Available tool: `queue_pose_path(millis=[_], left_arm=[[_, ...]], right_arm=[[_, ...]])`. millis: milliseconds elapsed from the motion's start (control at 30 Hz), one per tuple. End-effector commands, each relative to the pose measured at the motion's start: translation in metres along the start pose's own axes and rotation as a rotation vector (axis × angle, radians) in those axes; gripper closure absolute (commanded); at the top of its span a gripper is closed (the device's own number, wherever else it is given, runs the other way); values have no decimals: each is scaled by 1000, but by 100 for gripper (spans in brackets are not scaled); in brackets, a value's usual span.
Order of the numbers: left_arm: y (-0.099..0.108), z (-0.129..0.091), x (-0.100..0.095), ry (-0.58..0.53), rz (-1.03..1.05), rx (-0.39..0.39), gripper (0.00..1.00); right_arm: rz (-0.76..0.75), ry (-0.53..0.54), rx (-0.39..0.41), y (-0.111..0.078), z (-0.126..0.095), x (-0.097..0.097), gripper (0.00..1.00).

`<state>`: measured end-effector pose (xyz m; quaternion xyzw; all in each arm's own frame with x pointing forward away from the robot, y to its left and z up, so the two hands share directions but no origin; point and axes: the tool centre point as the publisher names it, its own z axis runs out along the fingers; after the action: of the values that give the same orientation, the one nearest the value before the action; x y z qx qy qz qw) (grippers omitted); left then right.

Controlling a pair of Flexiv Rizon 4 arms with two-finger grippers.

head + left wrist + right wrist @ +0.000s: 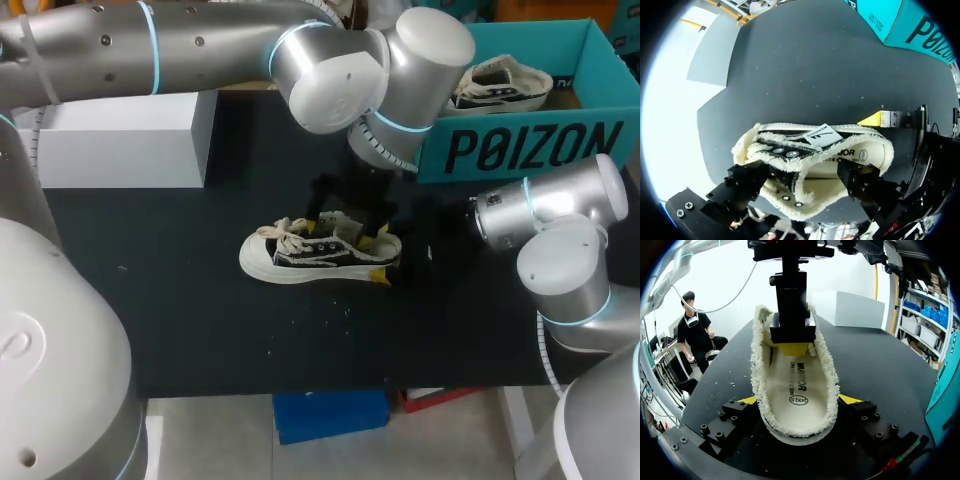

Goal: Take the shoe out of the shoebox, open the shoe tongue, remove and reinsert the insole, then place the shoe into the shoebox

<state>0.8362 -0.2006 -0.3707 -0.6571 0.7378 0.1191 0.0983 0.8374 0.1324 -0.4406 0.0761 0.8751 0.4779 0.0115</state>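
A black low shoe [315,255] with a cream sole, white laces and a fleecy lining lies on the black table, toe to the left. My right gripper [380,257] is shut on its heel, a yellow tip against each side [799,400]. My left gripper [350,230] hangs over the shoe's mouth, fingers wide apart [802,182]. Both left fingers are above the shoe; neither reaches down to the cream insole [797,390]. The tongue [822,136] is folded forward.
The teal shoebox [530,150] stands open at the back right with a second shoe [500,85] inside. A white box [120,135] sits at the back left. Black table shows in front and to the left of the shoe.
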Motion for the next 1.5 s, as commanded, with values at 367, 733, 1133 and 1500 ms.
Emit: queue_pose_path(millis=[367, 733, 1133, 1500], left_arm=[[5, 9, 0, -32, 20, -14, 58], [13, 9, -11, -46, 29, -6, 100], [18, -9, -28, -25, 31, 42, 100], [17, -21, -44, 17, 1, 80, 100]], right_arm=[[1, 0, 1, -1, 4, 0, 100], [1, 0, 1, -1, 4, 0, 100], [1, 0, 1, -1, 4, 0, 100], [1, 0, 1, -1, 4, 0, 100]])
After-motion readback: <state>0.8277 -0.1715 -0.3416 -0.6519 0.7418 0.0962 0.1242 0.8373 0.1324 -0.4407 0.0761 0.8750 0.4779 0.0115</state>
